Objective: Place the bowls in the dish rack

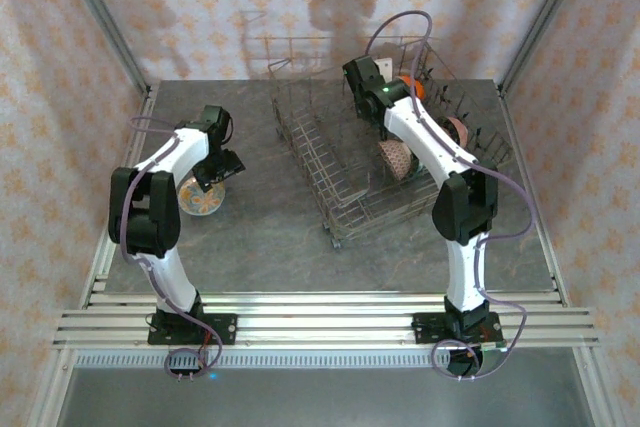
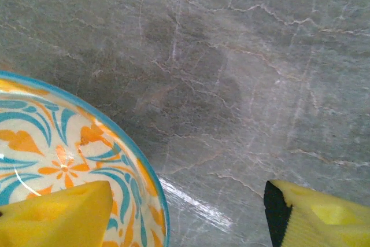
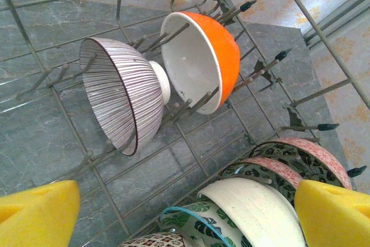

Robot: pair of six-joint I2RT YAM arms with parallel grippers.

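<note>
A bowl [image 2: 63, 160] with a blue rim and an orange and teal flower pattern sits on the grey table; from above it lies at the left [image 1: 200, 197]. My left gripper [image 2: 191, 224] is open astride its rim, one yellow finger [image 2: 58, 215] over the inside and the other over the table. My right gripper [image 3: 185, 218] hangs open and empty inside the dish rack [image 1: 300, 142]. Below it a striped bowl [image 3: 124, 93] and an orange bowl [image 3: 208, 56] stand on edge between tines. A cream bowl [image 3: 260, 209] and green-patterned bowls [image 3: 202, 224] line the near row.
The wire rack stands skewed across the middle and right of the table, its tall sides around my right gripper [image 1: 362, 82]. Patterned walls close in the table on three sides. Bare marble lies between the left bowl and the rack.
</note>
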